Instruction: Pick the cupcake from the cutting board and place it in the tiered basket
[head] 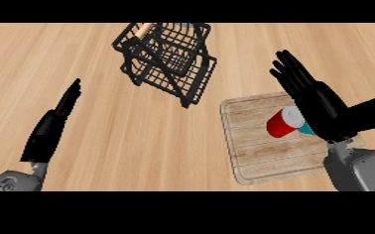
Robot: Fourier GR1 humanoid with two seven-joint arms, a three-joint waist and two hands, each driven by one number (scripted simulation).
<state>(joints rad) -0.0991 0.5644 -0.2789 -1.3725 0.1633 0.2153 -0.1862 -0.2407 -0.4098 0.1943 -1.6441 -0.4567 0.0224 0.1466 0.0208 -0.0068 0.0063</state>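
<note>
The cupcake [284, 122], red with a white top, lies on a light wooden cutting board [256, 151] at the lower right. A teal bit [305, 129] shows beside it, under my hand. My right hand [316, 104] hovers open just right of and partly over the cupcake, fingers straight and pointing up-left, not holding it. The black wire tiered basket [168, 59] stands at the top centre. At the left edge my left hand [53, 121] rests open, seen edge-on with its fingers up.
A pale wooden handle [144, 29] sticks out at the basket's top left. The wooden counter [88, 69] spreads around the board and basket.
</note>
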